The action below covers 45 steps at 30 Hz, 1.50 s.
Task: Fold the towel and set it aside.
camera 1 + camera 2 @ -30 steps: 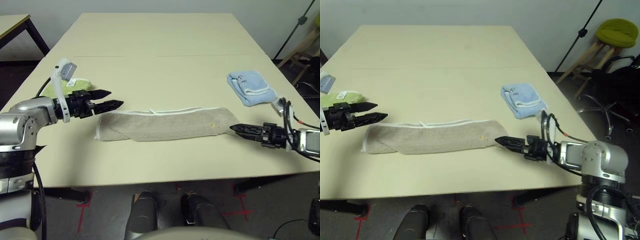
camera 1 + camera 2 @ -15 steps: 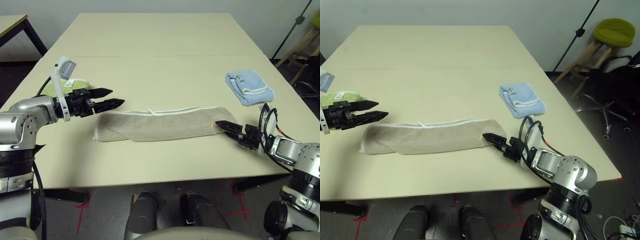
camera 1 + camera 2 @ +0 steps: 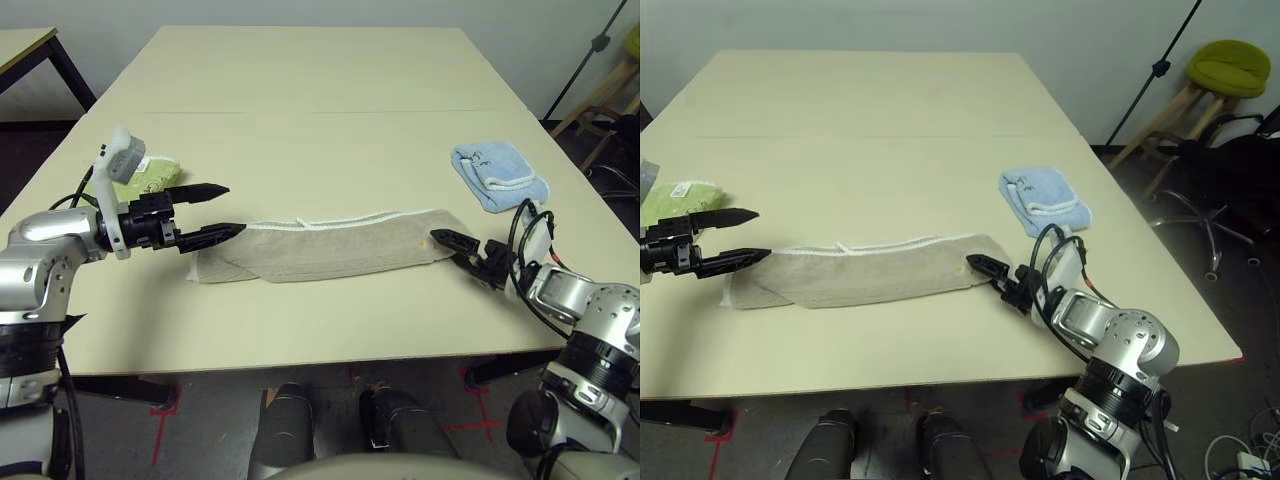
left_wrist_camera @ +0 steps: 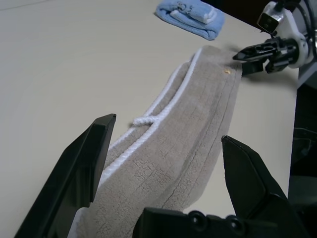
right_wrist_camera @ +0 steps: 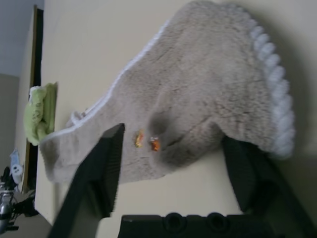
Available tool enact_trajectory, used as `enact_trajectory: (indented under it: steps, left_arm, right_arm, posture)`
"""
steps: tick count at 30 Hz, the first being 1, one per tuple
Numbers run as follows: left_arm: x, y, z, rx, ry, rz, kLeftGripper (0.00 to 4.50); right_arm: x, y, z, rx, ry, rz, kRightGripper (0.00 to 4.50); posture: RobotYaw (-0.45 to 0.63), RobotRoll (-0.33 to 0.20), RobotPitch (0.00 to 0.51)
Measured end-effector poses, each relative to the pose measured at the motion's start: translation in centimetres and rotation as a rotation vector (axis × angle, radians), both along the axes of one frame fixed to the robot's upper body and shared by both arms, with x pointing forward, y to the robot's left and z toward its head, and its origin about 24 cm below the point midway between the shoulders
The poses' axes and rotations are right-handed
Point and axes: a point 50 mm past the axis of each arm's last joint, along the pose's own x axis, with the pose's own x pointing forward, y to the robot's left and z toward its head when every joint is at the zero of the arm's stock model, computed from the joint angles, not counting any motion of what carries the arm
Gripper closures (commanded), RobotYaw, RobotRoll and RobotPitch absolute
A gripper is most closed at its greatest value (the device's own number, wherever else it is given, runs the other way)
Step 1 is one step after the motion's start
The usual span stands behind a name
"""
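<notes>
The towel [image 3: 330,245] lies folded into a long strip across the surface [image 3: 320,120] before me. My left gripper [image 3: 218,210] and right gripper [image 3: 447,248] sit at its two ends, jaws spread wide, holding nothing.

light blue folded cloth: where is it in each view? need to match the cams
Left eye: the light blue cloth lies at right, beyond the right hand.
Right eye: right of centre.
Left wrist: far corner of the table.
Right wrist: not in it.
Shared landmark: the towel, lying between both hands.
</notes>
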Motion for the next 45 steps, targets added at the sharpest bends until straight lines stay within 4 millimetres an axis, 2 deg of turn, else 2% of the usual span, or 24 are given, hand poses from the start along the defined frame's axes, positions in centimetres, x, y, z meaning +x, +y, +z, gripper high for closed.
enact_trajectory:
  steps: [7, 8, 11, 14, 18, 22, 28, 31, 35, 39, 40, 45]
  left_arm:
    - [0.0, 0.5, -0.3, 0.011, -0.002, -0.002, 0.0]
    - [0.0, 0.5, -0.3, 0.012, -0.002, -0.002, 0.0]
    - [0.0, 0.5, -0.3, 0.011, 0.001, -0.004, 0.0]
    - [0.0, 0.6, -0.4, 0.009, 0.009, -0.006, 0.0]
    - [0.2, 0.6, -0.4, 0.006, 0.01, -0.011, 0.0]
    - [0.3, 0.5, -0.3, 0.005, 0.011, -0.015, 0.0]
    - [0.4, 0.5, -0.1, 0.004, 0.01, -0.028, 0.0]
    - [0.6, 0.5, -0.1, 0.002, 0.015, -0.025, 0.0]
    - [0.8, 0.5, 0.3, -0.001, 0.002, -0.031, 0.0]
    - [0.9, 0.3, 0.1, -0.004, 0.008, -0.036, 0.0]
    - [0.9, 0.3, 0.1, -0.005, 0.01, -0.035, 0.0]
    - [0.6, 0.5, -0.4, -0.008, 0.034, -0.025, 0.0]
  right_arm:
    - [0.6, -1.7, -0.1, -0.074, -0.039, -0.126, 4.3]
    - [0.7, -1.9, 0.0, -0.083, -0.052, -0.142, 4.49]
    - [0.9, -2.4, 0.1, -0.101, -0.077, -0.177, 4.49]
    - [0.6, -3.7, 0.4, -0.149, -0.117, -0.223, 4.49]
    - [0.3, -5.0, 1.5, -0.209, -0.201, -0.238, 4.49]
    - [-0.7, -6.2, 2.9, -0.267, -0.288, -0.207, 4.49]
    - [-2.2, -7.6, 3.8, -0.326, -0.329, -0.153, 4.49]
    - [-2.2, -7.8, 4.7, -0.376, -0.373, -0.106, 4.49]
    - [-1.5, -6.6, 6.1, -0.457, -0.471, 0.043, 4.49]
    - [-0.8, -4.3, 6.8, -0.475, -0.532, 0.195, 4.49]
    - [-0.7, -3.3, 7.0, -0.504, -0.548, 0.28, 4.49]
    - [-0.6, -0.4, 6.3, -0.535, -0.573, 0.504, 4.49]
  posture:
    - [0.16, 0.0, 0.148]
    - [0.16, 0.0, 0.148]
    - [0.15, 0.0, 0.151]
    - [0.15, 0.0, 0.151]
    - [0.14, 0.0, 0.152]
    - [0.14, 0.0, 0.152]
    - [0.11, 0.0, 0.157]
    - [0.12, 0.0, 0.158]
    - [0.12, 0.0, 0.157]
    - [0.13, 0.0, 0.152]
    - [0.14, 0.0, 0.148]
    - [0.16, 0.0, 0.142]
